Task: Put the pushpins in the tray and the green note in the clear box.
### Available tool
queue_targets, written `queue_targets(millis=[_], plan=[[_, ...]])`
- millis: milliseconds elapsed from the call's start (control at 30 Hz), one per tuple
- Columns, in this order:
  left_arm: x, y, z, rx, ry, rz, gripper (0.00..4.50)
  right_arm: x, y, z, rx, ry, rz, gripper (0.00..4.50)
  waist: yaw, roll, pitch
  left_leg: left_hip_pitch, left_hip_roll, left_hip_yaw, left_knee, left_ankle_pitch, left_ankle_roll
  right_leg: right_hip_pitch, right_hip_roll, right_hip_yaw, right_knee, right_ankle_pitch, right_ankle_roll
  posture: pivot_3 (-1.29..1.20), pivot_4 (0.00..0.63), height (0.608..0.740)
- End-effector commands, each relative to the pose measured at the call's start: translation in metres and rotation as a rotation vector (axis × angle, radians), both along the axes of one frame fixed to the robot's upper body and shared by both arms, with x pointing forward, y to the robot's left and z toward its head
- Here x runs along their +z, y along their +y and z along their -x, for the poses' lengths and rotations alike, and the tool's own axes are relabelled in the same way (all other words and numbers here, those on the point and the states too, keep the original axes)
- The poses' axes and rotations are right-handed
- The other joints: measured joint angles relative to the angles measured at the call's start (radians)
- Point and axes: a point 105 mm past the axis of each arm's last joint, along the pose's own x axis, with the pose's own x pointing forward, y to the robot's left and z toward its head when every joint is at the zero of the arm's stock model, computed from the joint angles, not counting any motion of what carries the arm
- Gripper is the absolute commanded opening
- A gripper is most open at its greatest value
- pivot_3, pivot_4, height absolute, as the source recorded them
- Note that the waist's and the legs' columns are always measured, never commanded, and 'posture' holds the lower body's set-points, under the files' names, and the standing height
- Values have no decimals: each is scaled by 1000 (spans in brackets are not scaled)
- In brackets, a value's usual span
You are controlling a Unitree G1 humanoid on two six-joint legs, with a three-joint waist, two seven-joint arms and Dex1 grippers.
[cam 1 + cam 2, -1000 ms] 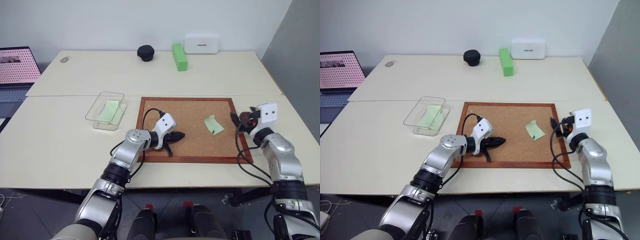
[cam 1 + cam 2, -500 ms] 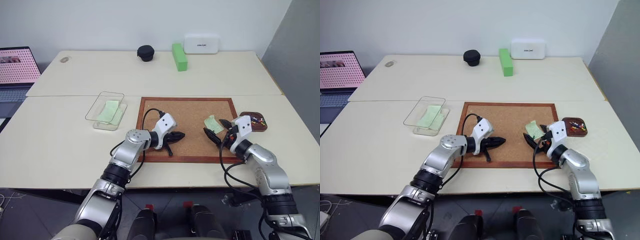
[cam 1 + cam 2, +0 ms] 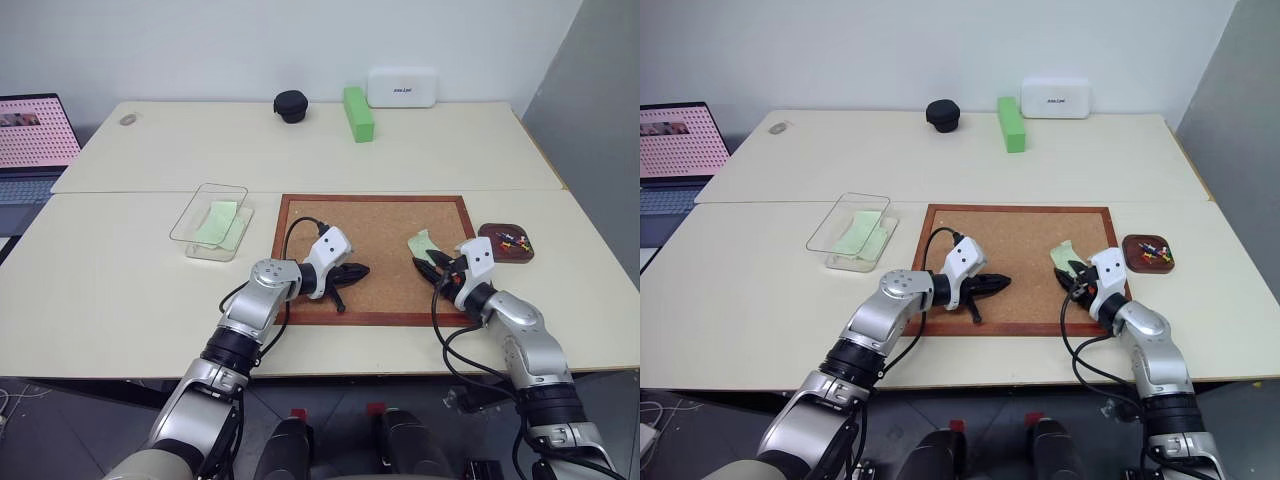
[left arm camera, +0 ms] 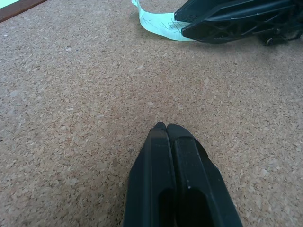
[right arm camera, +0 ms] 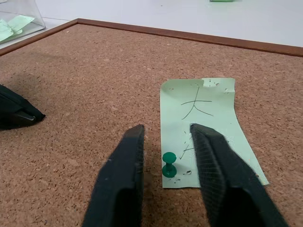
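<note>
Evidently the right pincer (image 5: 163,142) lies low and level over the cork board (image 3: 375,225), its fingers partly open and holding nothing, with the green pin (image 5: 168,164) standing between their tips. That pin fastens the note (image 5: 206,125) just ahead, so it must come out first. The left pincer (image 4: 165,127), shut and empty, rests well apart; the tray (image 3: 507,243) sits beside the right arm and the clear box (image 3: 212,220) beyond the left.
</note>
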Motion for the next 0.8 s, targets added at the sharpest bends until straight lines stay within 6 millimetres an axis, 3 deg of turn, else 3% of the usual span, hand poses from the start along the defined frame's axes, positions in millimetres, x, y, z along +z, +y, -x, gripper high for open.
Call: queue_targets(millis=[33, 167, 367, 800], plan=[[-23, 5, 6, 19, 80, -52, 0, 14, 1, -3, 4, -56, -10, 738, 0, 0, 0, 0, 0, 0, 0, 0, 0, 0, 0, 0, 0, 0, 0, 0, 150, 740], [-22, 2, 7, 10, 82, -45, 0, 11, -1, -2, 1, -49, -3, 37, 0, 0, 0, 0, 0, 0, 0, 0, 0, 0, 0, 0, 0, 0, 0, 0, 150, 740], [-22, -1, 8, 5, 88, -41, 0, 15, 0, 0, 5, -64, -15, 37, 0, 0, 0, 0, 0, 0, 0, 0, 0, 0, 0, 0, 0, 0, 0, 0, 150, 740], [-25, -2, 10, 0, 105, -38, 0, 49, 5, -1, 10, -172, -35, 37, 0, 0, 0, 0, 0, 0, 0, 0, 0, 0, 0, 0, 0, 1, 1, 0, 150, 740]])
